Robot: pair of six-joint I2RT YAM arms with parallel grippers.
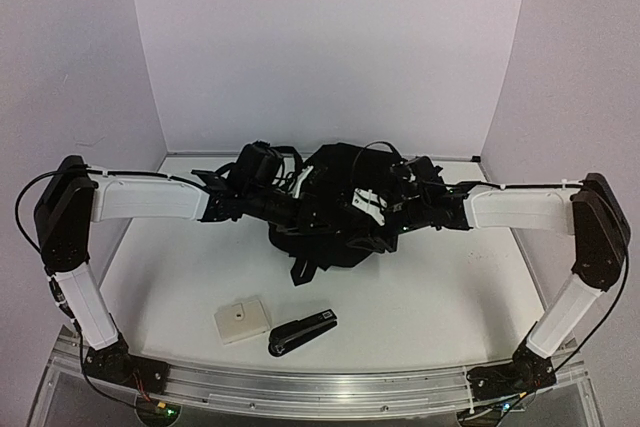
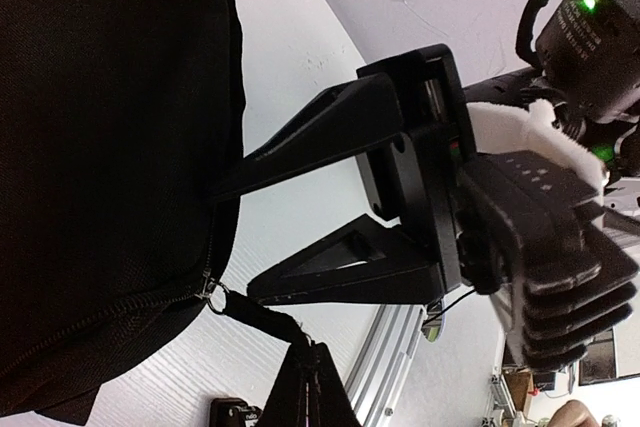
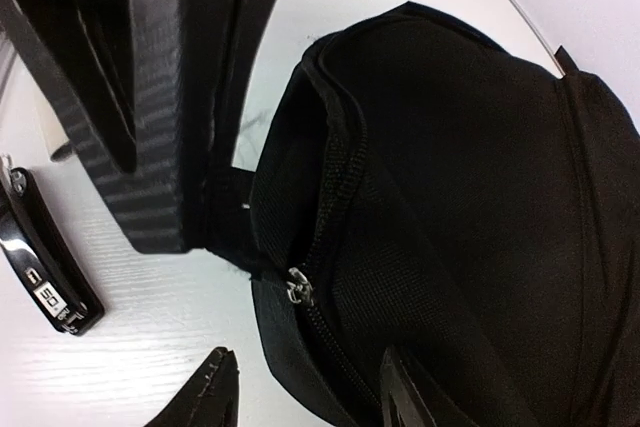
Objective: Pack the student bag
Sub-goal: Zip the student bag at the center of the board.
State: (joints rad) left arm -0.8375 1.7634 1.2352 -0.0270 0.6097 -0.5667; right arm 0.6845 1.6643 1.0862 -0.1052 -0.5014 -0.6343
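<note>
Bag (image 1: 335,209) at table (image 1: 450,297) centre; left gripper (image 2: 228,239) closed on bag's zipper pull tab; right gripper (image 1: 375,212) on bag, opening cannot be told; stapler (image 1: 302,331) nearer.

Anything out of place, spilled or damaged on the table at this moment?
Nothing looks spilled or broken. The backpack lies slumped mid-table with straps trailing toward the near edge, as expected for soft fabric. The stapler and a small beige box sit unpacked near the front edge. Both arms are working at the backpack.
</note>
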